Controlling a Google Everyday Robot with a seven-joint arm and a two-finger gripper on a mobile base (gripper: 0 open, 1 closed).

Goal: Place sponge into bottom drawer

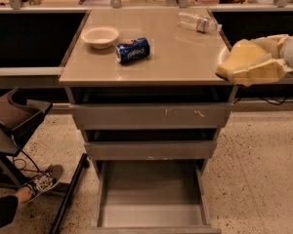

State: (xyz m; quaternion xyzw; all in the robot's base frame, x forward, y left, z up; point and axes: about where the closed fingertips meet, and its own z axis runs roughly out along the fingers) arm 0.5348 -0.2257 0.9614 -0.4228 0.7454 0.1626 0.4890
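My gripper [251,62] is at the right edge of the view, over the front right corner of the cabinet top [176,57]. It is shut on the yellow sponge [237,57], which sits between its pale yellow pads [263,74]. The bottom drawer [151,191] is pulled open below, with a plain grey floor and nothing in it. The sponge is well above the drawer and to its right.
A white bowl [100,35], a blue soda can [133,50] on its side and a plastic water bottle [198,22] lie on the cabinet top. The two upper drawers [151,116] are closed. A person's shoe [41,182] and a dark stand [14,118] are at the left.
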